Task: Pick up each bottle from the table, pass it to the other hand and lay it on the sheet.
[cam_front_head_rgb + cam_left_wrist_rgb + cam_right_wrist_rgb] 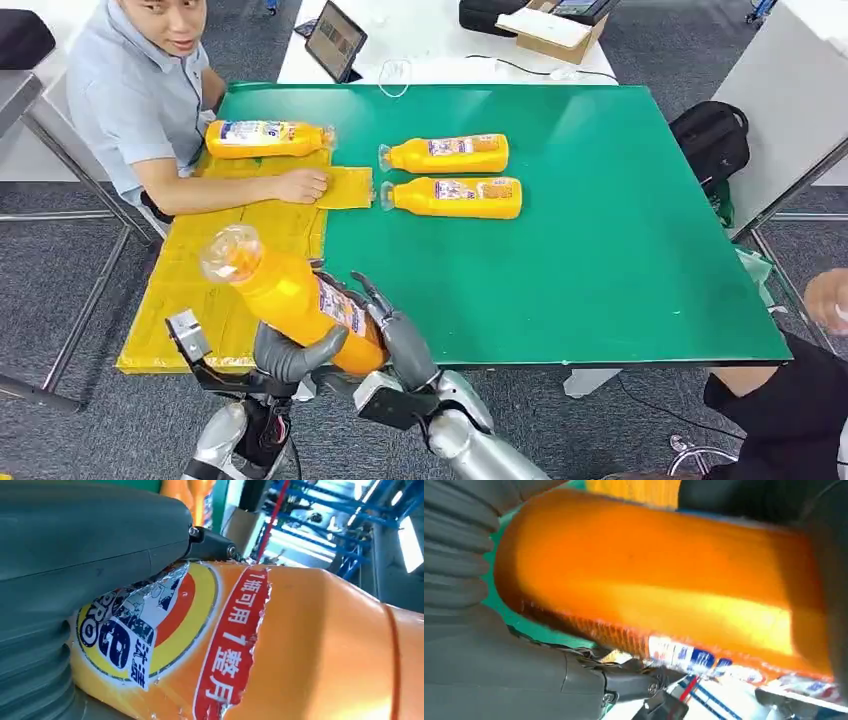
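Note:
An orange bottle [295, 300] with a clear cap is held tilted above the table's near left corner, cap pointing up and away. My left hand [290, 355] grips it from below near its base. My right hand [400, 338] lies against its right side, fingers along the label. The left wrist view shows the bottle [300, 645] close under my left hand [75, 555]. In the right wrist view the bottle [649, 565] sits between the thumb and dark fingers of my right hand [499, 670]. Two more bottles [445, 153] [455, 197] lie on the green table [600, 250]. Another bottle [265, 138] lies on the yellow sheet [200, 270].
A person sits at the table's left, a hand [300, 185] resting on the sheet. Another person's hand [830, 298] is at the right edge. A tablet [335, 40] and a box [555, 30] stand on the white table behind. A black backpack [712, 135] lies at the right.

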